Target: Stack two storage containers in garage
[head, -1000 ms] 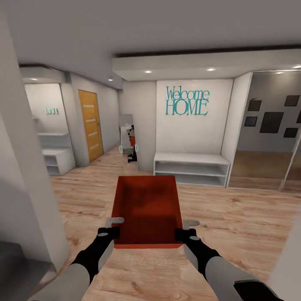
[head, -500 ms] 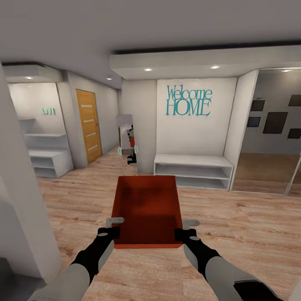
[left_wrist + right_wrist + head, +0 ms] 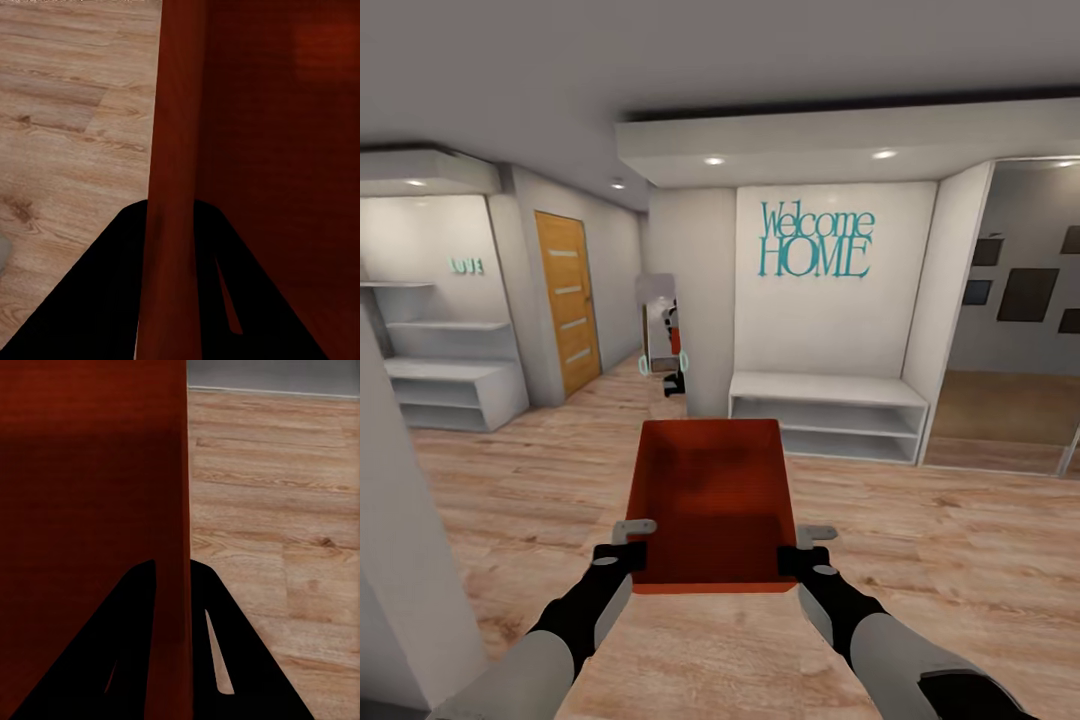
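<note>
One orange-red storage container [image 3: 712, 500] hangs level in front of me above light wood plank flooring. My left gripper [image 3: 628, 545] is shut on its left wall near the near corner, and my right gripper [image 3: 806, 548] is shut on its right wall. In the left wrist view the container wall [image 3: 176, 150] runs between the two dark fingers [image 3: 97, 300]. The right wrist view has the opposite wall [image 3: 174, 495] pinched between that hand's fingers [image 3: 225, 660]. The container's inside looks empty.
A white low bench shelf [image 3: 825, 410] stands ahead under the teal "Welcome HOME" lettering [image 3: 815, 240]. An orange-wood door with glass slits [image 3: 567, 300] is at the left, past a white shelf unit [image 3: 445, 385]. A white wall corner [image 3: 400, 560] stands close at my left.
The whole view has shifted: the left wall corner slid away left and the shelf unit and door came more into sight. The container and both grippers hold the same pose.
</note>
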Controlling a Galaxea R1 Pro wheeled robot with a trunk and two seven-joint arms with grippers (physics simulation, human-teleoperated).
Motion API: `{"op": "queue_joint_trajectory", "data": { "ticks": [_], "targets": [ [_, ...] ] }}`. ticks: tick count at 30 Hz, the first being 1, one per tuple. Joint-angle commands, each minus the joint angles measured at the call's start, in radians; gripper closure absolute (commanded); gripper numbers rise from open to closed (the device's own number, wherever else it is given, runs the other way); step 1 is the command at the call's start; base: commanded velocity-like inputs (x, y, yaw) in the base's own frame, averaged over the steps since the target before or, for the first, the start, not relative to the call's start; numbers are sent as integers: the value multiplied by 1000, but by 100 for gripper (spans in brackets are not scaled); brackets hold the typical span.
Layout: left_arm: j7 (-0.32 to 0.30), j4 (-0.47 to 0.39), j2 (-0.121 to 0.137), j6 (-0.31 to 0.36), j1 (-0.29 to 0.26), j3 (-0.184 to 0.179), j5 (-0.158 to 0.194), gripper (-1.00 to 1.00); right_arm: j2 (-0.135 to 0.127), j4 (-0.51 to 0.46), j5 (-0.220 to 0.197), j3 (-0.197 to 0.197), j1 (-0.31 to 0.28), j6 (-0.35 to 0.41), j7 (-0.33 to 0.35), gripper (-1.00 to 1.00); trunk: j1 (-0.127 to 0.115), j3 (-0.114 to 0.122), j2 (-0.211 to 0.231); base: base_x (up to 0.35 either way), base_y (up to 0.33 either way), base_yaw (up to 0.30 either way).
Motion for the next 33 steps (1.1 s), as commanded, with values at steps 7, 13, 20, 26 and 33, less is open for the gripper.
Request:
{"op": "queue_joint_trajectory", "data": {
  "ticks": [7, 13, 20, 26, 33],
  "targets": [
    [54, -4, 5, 6, 0, 2, 9, 100, -14, -3, 12, -19, -1, -46, -66, 100, 1, 0, -1, 323, 0, 0],
    [54, -6, 6, 6, 0, 2, 32, 100, -13, -3, 12, -20, -1, -47, -66, 100, 1, 0, -1, 323, 0, 0],
    [51, 1, 26, 5, 0, 0, 106, 100, -15, -3, 12, -21, -1, -47, -67, 100, 1, 0, -1, 323, 0, 0],
    [51, 2, 28, 5, 0, 0, 110, 100, -14, -4, 12, -22, -1, -48, -67, 100, 1, 0, -1, 323, 0, 0],
    [51, 3, 29, 5, 0, -1, 110, 100, -14, -4, 12, -22, -1, -48, -66, 100, 1, 0, -1, 323, 0, 0]
  ]
}}
